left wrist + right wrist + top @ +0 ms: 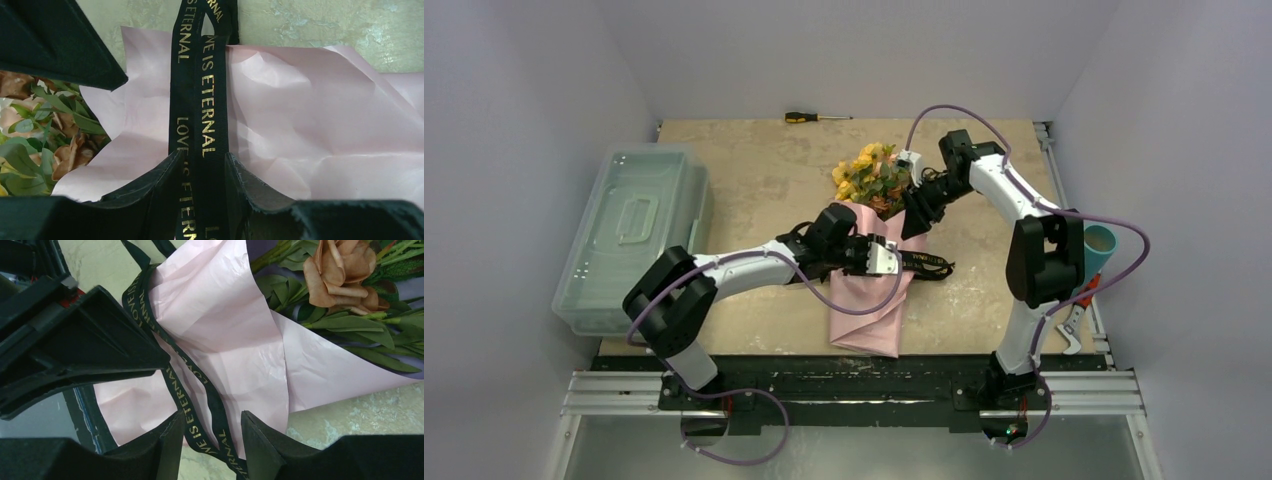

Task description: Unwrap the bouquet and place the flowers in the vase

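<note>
Mid-frame: black gold-lettered ribbon (200,100) around pink paper-cone bouquet (869,300), looks limp, probably slippery.
Grab its loose end; right gripper (212,422) jaws apart astride it, left gripper (202,160) too.

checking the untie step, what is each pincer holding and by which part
Left pincer only straddles the black ribbon at its two stacked strands over the pink wrap; right pincer also straddles it, open.
</note>
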Available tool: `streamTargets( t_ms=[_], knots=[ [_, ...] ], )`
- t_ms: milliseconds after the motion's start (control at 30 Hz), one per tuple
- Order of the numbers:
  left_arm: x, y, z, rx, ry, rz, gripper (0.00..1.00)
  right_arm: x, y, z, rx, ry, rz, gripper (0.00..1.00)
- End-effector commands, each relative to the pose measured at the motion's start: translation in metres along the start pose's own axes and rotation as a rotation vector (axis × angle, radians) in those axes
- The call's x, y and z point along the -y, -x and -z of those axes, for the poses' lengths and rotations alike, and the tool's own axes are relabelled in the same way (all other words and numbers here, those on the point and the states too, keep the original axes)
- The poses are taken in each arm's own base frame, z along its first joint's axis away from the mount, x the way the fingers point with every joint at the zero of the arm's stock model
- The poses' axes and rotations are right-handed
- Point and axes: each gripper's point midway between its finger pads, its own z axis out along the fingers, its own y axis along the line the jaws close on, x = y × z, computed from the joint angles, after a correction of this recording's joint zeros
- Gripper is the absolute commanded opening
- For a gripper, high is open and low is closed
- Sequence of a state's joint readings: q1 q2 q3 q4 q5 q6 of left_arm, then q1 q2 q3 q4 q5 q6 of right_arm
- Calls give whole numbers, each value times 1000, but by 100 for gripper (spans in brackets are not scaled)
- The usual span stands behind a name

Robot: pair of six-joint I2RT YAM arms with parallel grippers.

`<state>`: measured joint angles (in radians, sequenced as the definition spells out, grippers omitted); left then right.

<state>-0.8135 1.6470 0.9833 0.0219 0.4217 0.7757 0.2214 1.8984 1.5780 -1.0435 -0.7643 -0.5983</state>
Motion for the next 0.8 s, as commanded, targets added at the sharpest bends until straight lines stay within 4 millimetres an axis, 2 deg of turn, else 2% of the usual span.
streamTargets(
  t_ms=[0, 133, 267, 367, 533, 633, 767],
  knots=[
    [-12, 16, -10, 40, 12, -69, 35, -9, 15, 8, 63, 8, 28, 50],
    [-10, 9, -16, 22, -4, -56, 31, -8, 17, 8, 66, 7, 30, 50],
    [-12, 13, -16, 23, -10, -49, 13, -8, 18, 8, 69, 9, 31, 50],
    [-18, 26, -10, 48, 0, -29, 0, -8, 19, 7, 70, 11, 33, 50],
    [-30, 51, 11, 96, 55, 12, 0, -9, 23, 7, 72, 16, 41, 50],
    [-25, 54, 27, 99, 57, 47, 0, -11, 24, 6, 71, 21, 46, 50],
    [-37, 61, 58, 134, 130, 109, 0, -13, 27, 4, 67, 29, 55, 50]
  ],
)
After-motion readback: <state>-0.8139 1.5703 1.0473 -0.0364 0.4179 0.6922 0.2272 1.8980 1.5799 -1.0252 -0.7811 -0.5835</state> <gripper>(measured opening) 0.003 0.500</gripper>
